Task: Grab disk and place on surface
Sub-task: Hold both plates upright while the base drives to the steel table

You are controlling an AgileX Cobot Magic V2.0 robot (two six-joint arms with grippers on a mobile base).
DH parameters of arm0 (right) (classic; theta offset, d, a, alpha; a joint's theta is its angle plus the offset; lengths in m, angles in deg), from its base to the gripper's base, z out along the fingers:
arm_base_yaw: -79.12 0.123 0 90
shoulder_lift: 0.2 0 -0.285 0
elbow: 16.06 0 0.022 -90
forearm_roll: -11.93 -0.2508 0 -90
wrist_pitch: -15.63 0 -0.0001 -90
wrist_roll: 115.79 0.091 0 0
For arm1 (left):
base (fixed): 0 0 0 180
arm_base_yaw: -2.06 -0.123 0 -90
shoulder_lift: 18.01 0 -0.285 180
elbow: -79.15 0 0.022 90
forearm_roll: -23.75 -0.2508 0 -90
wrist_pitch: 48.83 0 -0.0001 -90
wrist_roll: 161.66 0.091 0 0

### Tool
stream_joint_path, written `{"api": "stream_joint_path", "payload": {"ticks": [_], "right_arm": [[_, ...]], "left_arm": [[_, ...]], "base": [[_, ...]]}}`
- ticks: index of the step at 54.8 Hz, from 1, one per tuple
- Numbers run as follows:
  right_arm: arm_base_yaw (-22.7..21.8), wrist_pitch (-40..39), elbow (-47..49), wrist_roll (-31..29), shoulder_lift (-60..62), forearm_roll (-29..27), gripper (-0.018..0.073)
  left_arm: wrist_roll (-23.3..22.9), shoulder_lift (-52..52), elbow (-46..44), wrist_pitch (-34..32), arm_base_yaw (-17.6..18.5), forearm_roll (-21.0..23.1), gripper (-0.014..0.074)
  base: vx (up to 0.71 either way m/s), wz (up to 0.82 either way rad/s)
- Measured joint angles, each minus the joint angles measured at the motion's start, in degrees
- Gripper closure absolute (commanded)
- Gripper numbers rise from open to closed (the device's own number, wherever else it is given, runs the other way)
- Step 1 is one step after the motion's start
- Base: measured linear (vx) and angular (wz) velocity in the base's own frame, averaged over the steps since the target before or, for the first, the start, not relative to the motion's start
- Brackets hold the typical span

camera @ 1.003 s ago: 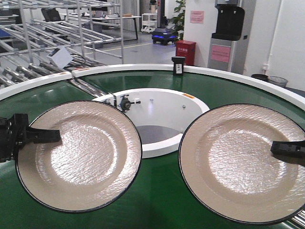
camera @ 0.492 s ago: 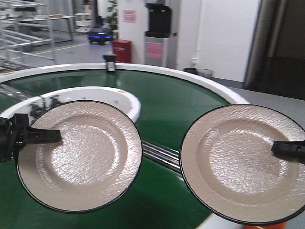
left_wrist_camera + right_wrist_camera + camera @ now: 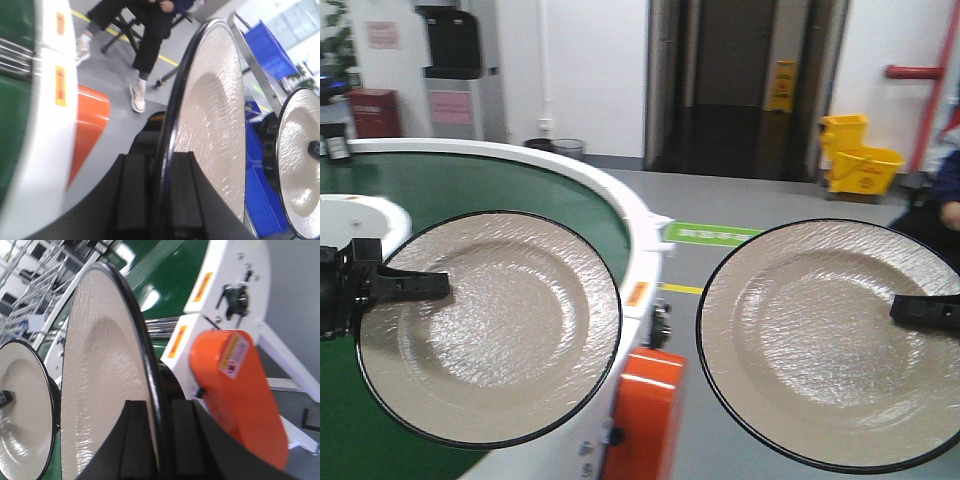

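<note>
While each disk is clamped by its rim, the left disk (image 3: 495,340) in the left gripper (image 3: 415,285) and the right disk (image 3: 820,350) in the right gripper (image 3: 925,312), both are held up in the air, the left one above the belt (image 3: 470,185) edge. So the grabbing's done, the placing is left, and the belt surface can be seen.

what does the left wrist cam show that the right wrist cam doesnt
Only the left wrist view: a seated person's legs and blue bins. Only the right wrist view: metal racks and the label on the orange cover. Both: a plate clamped edge-on, the left plate in the left gripper and the right plate in the right gripper, with the other plate beyond and the conveyor's white rim.
</note>
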Motion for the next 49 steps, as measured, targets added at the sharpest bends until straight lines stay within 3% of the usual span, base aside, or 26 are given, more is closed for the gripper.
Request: {"api": "stream_joint_path", "payload": {"ticks": [27,49], "right_arm": [[0.00,0.11,0.00,0.00,0.00,0.00,0.0568],[0.00,0.75,0.00,0.00,0.00,0.00,0.0568]], "left_arm": [[0.00,0.00,0.00,0.00,0.00,0.00,0.0598],[0.00,0.00,0.00,0.03,0.00,-0.05,0.0598]], "base": [[-0.06,-0.57],[0.14,-0.63]]}}
